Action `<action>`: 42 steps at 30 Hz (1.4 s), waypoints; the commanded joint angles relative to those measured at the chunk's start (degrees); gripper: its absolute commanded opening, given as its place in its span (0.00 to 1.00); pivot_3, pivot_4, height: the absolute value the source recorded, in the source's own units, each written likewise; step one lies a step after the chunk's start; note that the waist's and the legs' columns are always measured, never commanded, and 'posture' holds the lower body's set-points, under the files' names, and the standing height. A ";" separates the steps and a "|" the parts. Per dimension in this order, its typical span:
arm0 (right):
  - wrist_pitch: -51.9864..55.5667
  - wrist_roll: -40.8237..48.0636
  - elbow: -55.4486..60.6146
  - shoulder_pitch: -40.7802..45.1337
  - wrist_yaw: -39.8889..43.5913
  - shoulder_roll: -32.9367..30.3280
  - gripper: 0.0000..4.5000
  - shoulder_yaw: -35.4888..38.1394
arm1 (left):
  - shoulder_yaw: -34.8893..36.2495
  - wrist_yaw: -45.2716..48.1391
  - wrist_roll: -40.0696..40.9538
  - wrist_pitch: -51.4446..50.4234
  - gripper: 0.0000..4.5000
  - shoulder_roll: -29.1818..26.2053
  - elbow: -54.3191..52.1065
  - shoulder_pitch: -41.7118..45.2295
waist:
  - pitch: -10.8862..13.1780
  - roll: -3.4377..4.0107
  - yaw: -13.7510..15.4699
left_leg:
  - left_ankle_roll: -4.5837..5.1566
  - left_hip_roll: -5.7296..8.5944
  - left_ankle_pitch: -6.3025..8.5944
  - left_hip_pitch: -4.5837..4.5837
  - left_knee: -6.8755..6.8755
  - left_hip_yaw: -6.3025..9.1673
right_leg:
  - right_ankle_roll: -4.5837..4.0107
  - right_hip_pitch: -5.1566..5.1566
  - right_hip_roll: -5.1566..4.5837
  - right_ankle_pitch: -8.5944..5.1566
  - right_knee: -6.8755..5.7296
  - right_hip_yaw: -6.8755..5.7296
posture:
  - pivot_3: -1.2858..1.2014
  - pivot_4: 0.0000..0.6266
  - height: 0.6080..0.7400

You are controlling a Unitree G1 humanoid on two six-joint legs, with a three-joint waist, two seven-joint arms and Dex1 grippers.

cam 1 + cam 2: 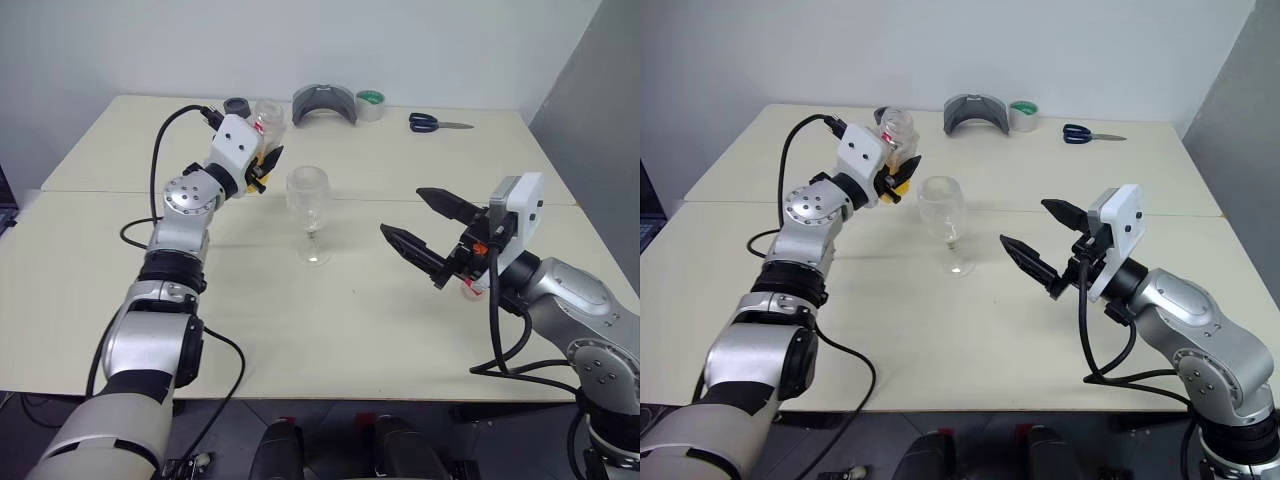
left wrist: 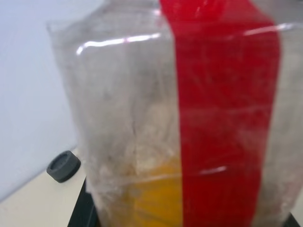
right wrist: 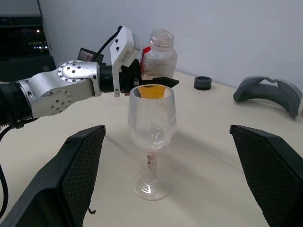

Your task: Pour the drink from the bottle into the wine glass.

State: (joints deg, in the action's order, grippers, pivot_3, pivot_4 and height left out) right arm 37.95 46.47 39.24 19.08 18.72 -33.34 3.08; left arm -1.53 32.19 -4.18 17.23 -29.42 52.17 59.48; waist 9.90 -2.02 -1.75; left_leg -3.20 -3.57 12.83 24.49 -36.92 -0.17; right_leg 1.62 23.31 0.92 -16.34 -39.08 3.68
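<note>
left end effector [image 3: 154,81] is clamped on the uncapped bottle [image 3: 160,56], raised beside the empty glass [image 3: 151,124]. right end effector [image 1: 418,228] is apart. pouring remains.

A lab: bare pale table [image 1: 400,330], blank wall, tape roll [image 1: 371,103], scissors [image 1: 436,123].

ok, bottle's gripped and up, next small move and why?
Probably carry the bottle the short way over the wine glass rim, then tilt. The left gripper holds it upright, uncapped, beside and behind the glass, not over it. The drink sits low in the bottle, the glass looks empty, and the right gripper hangs open, clear of both.
</note>
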 commanded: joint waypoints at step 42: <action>-1.83 -6.77 -1.46 3.29 3.57 8.74 1.00 -2.41 | -18.34 -14.36 -29.98 31.99 0.36 -12.13 11.51 16.21 | 0.00 0.00 0.14 | 0.00 0.01 0.00 0.06 -0.04 0.00 | -0.01 0.05 -0.02 0.00 -0.06 -0.04 | 0.52 0.24 1.00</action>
State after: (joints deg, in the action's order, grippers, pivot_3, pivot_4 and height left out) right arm 36.69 39.46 35.55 21.89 22.39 -24.79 0.40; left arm -19.97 19.63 -33.75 48.15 -40.45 63.92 73.11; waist 9.90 -2.02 -1.61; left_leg -3.19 -3.57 12.83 24.55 -36.96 -0.17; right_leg 1.61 23.36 0.90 -16.33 -39.15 3.63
